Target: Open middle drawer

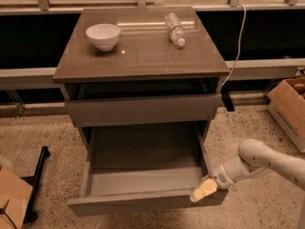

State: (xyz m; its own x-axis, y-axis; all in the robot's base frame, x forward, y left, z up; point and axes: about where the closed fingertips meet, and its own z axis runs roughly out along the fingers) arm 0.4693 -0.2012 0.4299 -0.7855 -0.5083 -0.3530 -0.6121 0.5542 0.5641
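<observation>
Jaws clamped on middle drawer (143, 203), top edge, right end. Gripper (204, 191) front-right of cabinet (143, 56). Drawer pulled out forward from cabinet, front running left-right. Open floor (52, 137) left of cabinet.

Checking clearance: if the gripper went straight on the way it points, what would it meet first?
The gripper, at the right front corner of the pulled-out middle drawer, points down and left. It would probably meet the drawer's front panel first; it may already touch it, depth is unclear.
</observation>
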